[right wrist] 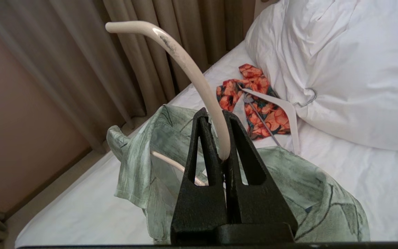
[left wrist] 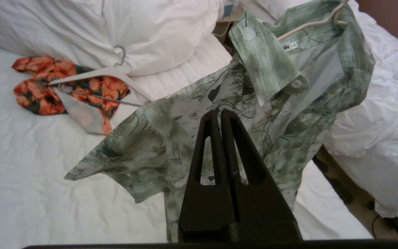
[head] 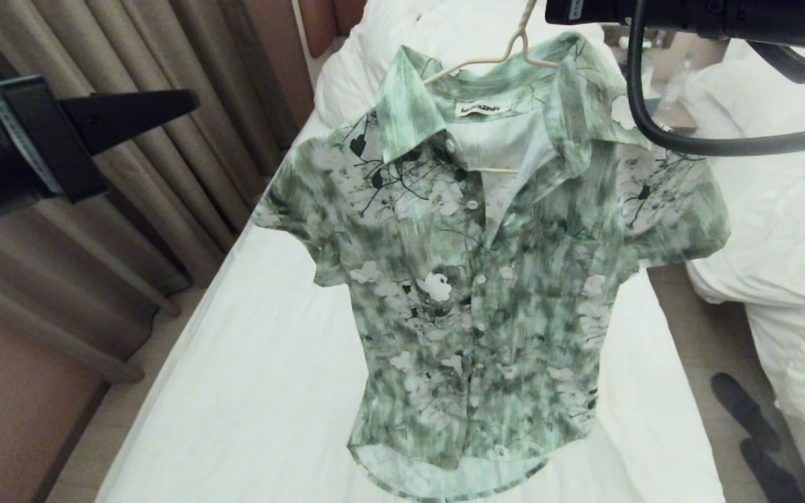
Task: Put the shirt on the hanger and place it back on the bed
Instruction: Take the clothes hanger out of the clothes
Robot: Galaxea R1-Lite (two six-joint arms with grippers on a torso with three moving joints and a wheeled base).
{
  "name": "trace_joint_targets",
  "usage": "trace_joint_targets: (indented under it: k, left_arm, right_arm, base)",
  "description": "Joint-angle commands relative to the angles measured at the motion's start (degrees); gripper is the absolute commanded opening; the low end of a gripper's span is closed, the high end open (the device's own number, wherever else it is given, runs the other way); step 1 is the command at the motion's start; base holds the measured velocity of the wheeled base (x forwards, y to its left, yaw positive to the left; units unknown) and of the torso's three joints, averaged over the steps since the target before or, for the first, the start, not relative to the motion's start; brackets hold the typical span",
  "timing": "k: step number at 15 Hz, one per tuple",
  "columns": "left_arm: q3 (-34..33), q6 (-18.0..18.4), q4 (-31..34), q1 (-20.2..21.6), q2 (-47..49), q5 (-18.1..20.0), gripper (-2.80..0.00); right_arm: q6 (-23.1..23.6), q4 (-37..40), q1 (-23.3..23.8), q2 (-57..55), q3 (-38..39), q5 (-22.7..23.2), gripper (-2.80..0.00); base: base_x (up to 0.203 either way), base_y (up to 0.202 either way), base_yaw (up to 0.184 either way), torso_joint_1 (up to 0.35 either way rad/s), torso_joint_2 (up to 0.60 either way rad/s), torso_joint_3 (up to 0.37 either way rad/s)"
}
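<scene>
The green-and-white floral shirt [head: 472, 279] hangs open-collared on the thin cream hanger [head: 507, 56], lifted above the white bed [head: 249, 363]; its hem is low over the sheet. My right gripper [right wrist: 214, 116] is shut on the hanger's hook [right wrist: 185, 65], with the shirt [right wrist: 323, 193] draped below it. In the head view the right arm [head: 654, 14] shows at the top edge and the left gripper at the upper left. My left gripper [head: 186, 101] is shut and empty, held off to the shirt's left without touching it. In the left wrist view the left gripper [left wrist: 220, 112] points toward the shirt's front.
An orange-and-black floral garment [left wrist: 47, 90] on a thick white hanger [left wrist: 98, 72] lies by the pillow [left wrist: 133, 31]. A second bed heaped with white bedding [head: 780, 209] stands on the right. Beige curtains [head: 130, 175] run along the left. Dark shapes [head: 745, 412] lie on the floor between the beds.
</scene>
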State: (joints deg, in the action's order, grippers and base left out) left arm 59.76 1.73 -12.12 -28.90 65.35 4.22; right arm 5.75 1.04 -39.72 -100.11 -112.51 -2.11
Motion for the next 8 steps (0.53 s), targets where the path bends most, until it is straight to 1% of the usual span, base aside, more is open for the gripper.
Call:
trace_joint_targets:
  k: [1,3,4,6,8]
  left_arm:
    - [0.0,0.0,-0.1,0.0,0.2,0.0,-2.8]
    - [0.0,0.0,-0.1,0.0,0.1,0.0,-2.8]
    - [0.0,0.0,-0.1,0.0,0.1,0.0,-2.8]
    - [0.0,0.0,-0.1,0.0,0.1,0.0,-2.8]
    - [0.0,0.0,-0.1,0.0,0.0,0.0,-2.8]
  right_arm:
    - [0.0,0.0,-0.1,0.0,0.0,0.0,-2.8]
    - [-0.4,0.0,-0.1,0.7,0.0,1.4,-2.8]
    - [-1.6,-0.1,-0.1,0.9,0.0,2.7,-2.8]
    - [-6.7,-3.1,0.2,0.9,0.0,4.2,-2.8]
    - [-10.6,-5.4,2.4,0.4,0.0,6.6,-2.8]
  base:
    - [0.0,0.0,0.0,0.1,-0.27,-0.128]
    - [0.0,0.0,0.0,0.011,-0.01,-0.011]
    - [0.0,0.0,0.0,0.0,0.0,0.0]
    - [0.0,0.0,0.0,0.0,0.0,0.0]
    - [0.0,0.0,0.0,0.0,0.0,0.0]
